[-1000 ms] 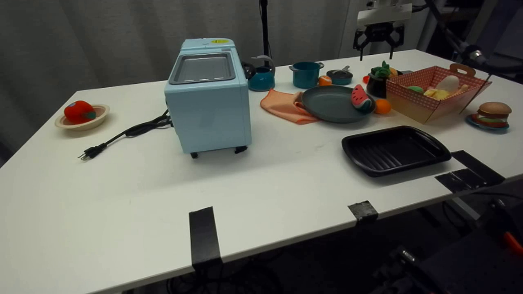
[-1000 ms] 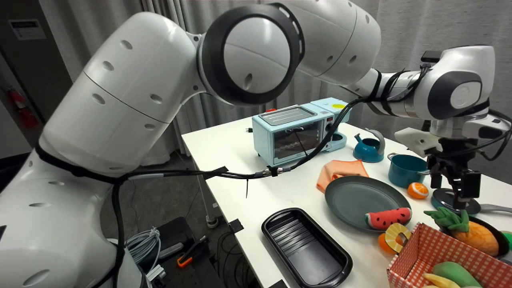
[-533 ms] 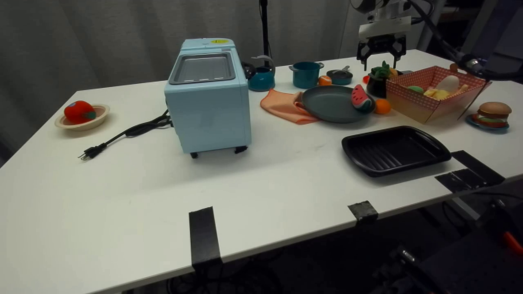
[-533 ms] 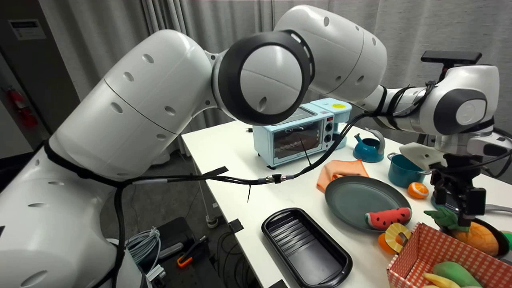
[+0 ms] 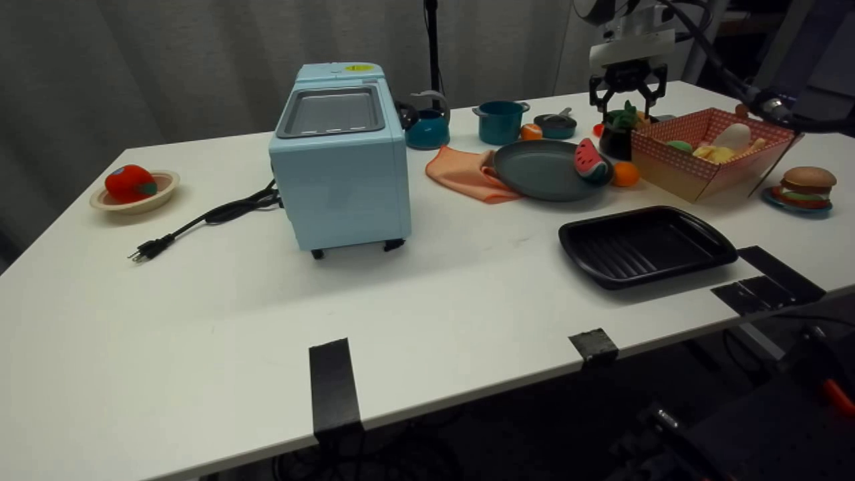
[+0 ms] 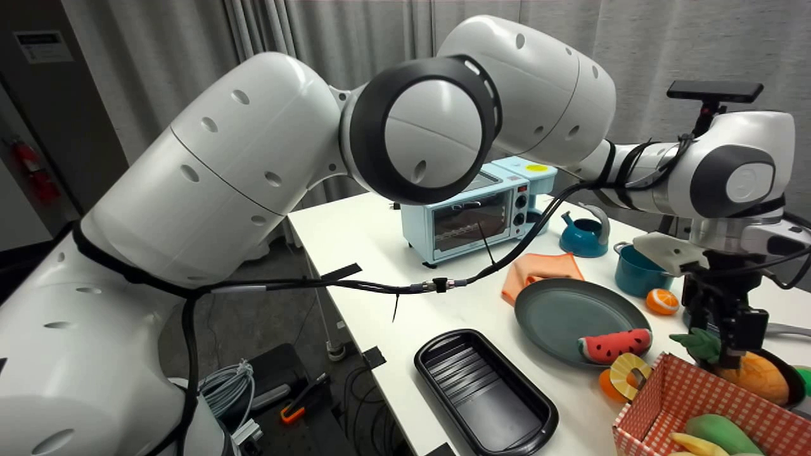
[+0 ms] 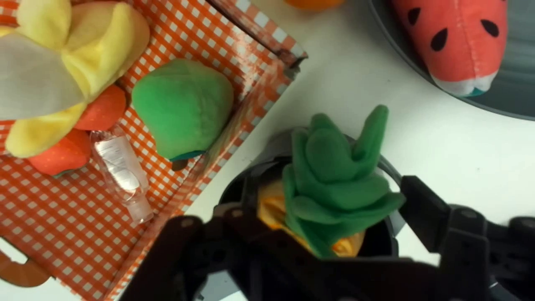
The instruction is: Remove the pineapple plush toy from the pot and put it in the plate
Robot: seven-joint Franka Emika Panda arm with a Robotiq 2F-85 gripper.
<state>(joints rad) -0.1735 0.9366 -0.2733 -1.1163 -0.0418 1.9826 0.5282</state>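
While the gripper (image 7: 330, 190) gapes wide around its top, holding zilch, the plush pineapple (image 6: 760, 379) sits in the pot (image 5: 616, 145) toward the surface's (image 5: 434, 287) far edge, long axis slanted, tuft (image 6: 699, 345) leftward in an exterior view.

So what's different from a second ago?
In both exterior views the gripper has moved down, straight at the pot. Its fingers, spread open, now stand on either side of the leaves of the pineapple. Nothing visibly grabbed or let go.

Same as before: pineapple in the pot, watermelon on the plate.
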